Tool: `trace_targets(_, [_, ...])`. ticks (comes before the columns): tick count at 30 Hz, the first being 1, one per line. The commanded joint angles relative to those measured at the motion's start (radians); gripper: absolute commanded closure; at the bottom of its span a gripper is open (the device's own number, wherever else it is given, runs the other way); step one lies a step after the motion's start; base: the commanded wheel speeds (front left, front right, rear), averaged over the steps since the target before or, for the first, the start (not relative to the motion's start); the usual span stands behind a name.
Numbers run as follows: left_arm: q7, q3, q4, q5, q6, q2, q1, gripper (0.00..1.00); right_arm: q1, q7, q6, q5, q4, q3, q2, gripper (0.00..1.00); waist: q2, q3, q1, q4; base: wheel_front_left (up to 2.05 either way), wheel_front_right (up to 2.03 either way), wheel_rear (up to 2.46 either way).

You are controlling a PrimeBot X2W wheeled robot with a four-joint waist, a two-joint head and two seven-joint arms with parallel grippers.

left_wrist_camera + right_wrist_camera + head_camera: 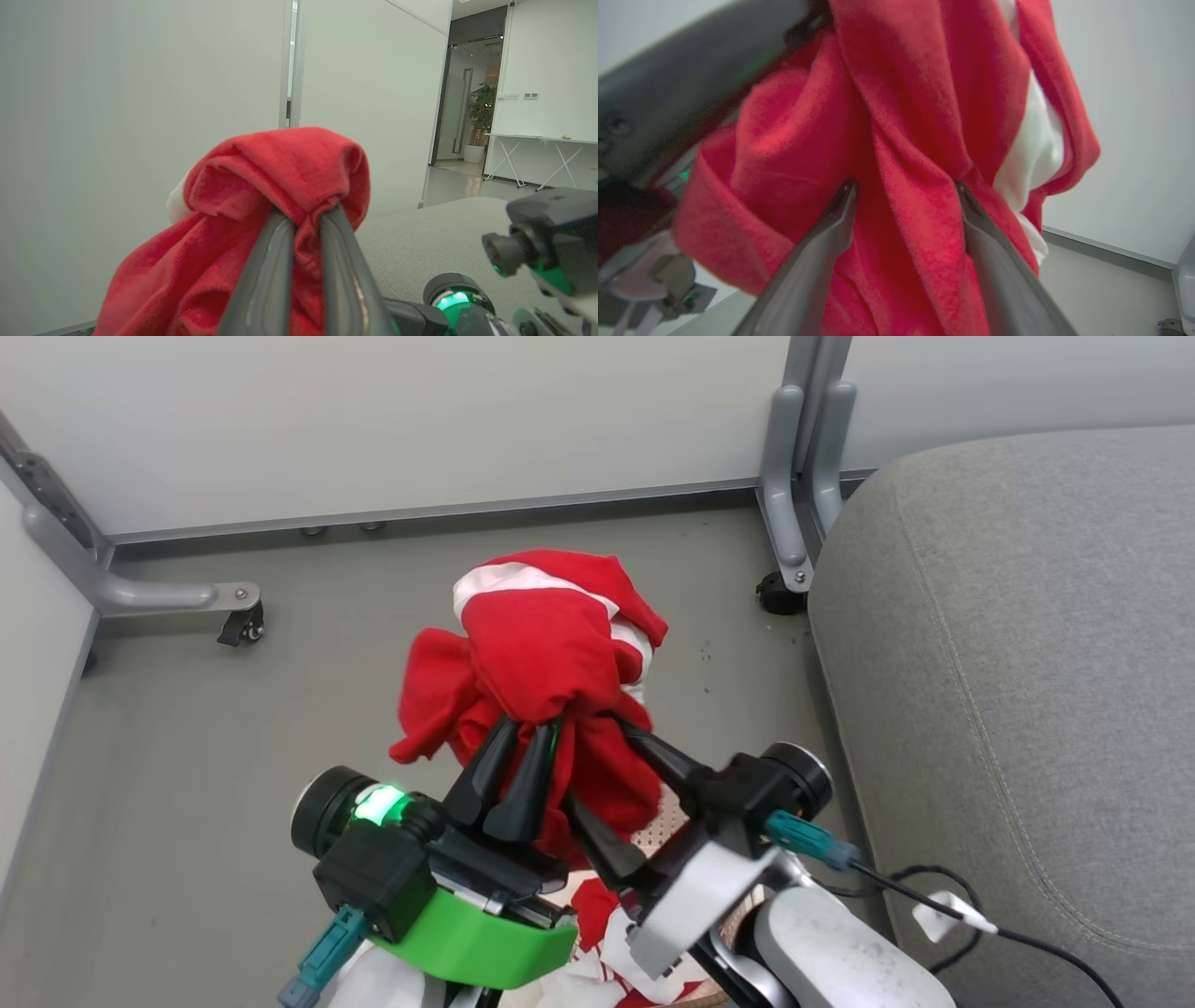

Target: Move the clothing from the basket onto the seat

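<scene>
Up over the floor (pixel 187 756), left of the seat (pixel 1008 663), the garment (pixel 541 644) hangs bunched from the left gripper (pixel 526 728), pinched tight on a fold, with the right gripper (pixel 597 765) spread wide astride the cloth, so the carry looks to run rightward.

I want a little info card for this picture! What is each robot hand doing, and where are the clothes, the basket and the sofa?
Left gripper: jaws shut on the red garment, holding it up above the floor
Right gripper: jaws open, one on each side of a fold of that garment
Other garment: red and white, low down beneath both grippers
Basket: a bit of holey cream wall shows under the right gripper
Seat: grey cushion on the robot's right; the red garment is not on it yet
</scene>
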Motion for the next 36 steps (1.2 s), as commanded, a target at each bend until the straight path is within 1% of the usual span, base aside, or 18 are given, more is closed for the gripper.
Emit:
trace_targets(1, [0.0,-0.004,-0.002,-0.008,-0.003,0.002,-0.019,1.0,-0.029,0.005,0.0,0.011,0.026,0.025,-0.002,0.0,0.0,0.001,0.0,0.008,0.0,0.0,0.0])
trace_targets(2, [0.0,-0.007,-0.003,-0.01,-0.003,0.001,-0.02,1.0,-0.042,0.004,0.0,0.021,0.042,0.037,-0.003,0.05,0.0,0.001,0.0,0.01,0.0,0.0,0.0])
trace_targets(3, [0.0,-0.009,-0.003,-0.012,-0.003,0.001,-0.019,1.0,-0.058,-0.003,0.0,0.035,0.057,0.05,-0.003,0.58,0.0,0.001,0.0,0.012,0.0,0.0,0.0])
trace_targets(4, [0.0,-0.011,-0.002,-0.014,-0.003,0.001,-0.018,1.0,-0.071,-0.005,0.0,0.044,0.071,0.064,-0.003,1.0,0.0,0.001,0.0,0.014,0.0,0.0,0.0])
trace_targets(12, [0.0,-0.007,-0.002,-0.015,-0.003,0.001,-0.01,1.0,-0.116,-0.035,0.0,0.098,0.129,0.111,-0.003,1.0,0.0,-0.003,0.0,0.015,0.0,0.0,0.0])
trace_targets(24, [0.0,-0.001,0.012,-0.017,-0.003,0.001,0.0,1.0,-0.128,-0.064,0.0,0.116,0.157,0.116,-0.003,1.0,0.0,-0.004,0.0,0.009,0.0,0.0,0.0])
trace_targets(25, [0.0,0.004,0.017,-0.022,-0.003,0.001,0.004,0.85,-0.128,-0.064,0.0,0.116,0.158,0.112,-0.003,1.0,0.0,-0.004,0.0,0.009,0.0,0.0,0.0])
trace_targets(26, [0.0,0.007,0.016,-0.026,-0.003,0.0,0.005,0.53,-0.128,-0.067,0.0,0.114,0.158,0.106,-0.003,1.0,0.0,-0.004,0.0,0.009,0.0,0.0,0.0])
trace_targets(27, [0.0,0.011,0.016,-0.025,-0.003,0.0,0.005,0.0,-0.128,-0.069,0.0,0.11,0.158,0.1,-0.003,1.0,0.0,-0.003,0.0,0.009,0.0,0.0,0.0])
trace_targets(32, [0.0,0.026,0.017,0.003,0.001,0.0,0.009,0.0,-0.13,-0.079,0.0,0.09,0.148,0.042,-0.005,1.0,0.0,0.0,0.0,0.008,0.0,0.0,0.0])
trace_targets(36, [0.001,0.01,0.028,0.042,0.0,0.029,0.016,0.0,-0.132,-0.082,0.0,0.073,0.148,-0.006,-0.012,1.0,0.0,0.001,0.0,0.006,0.0,0.0,0.0])
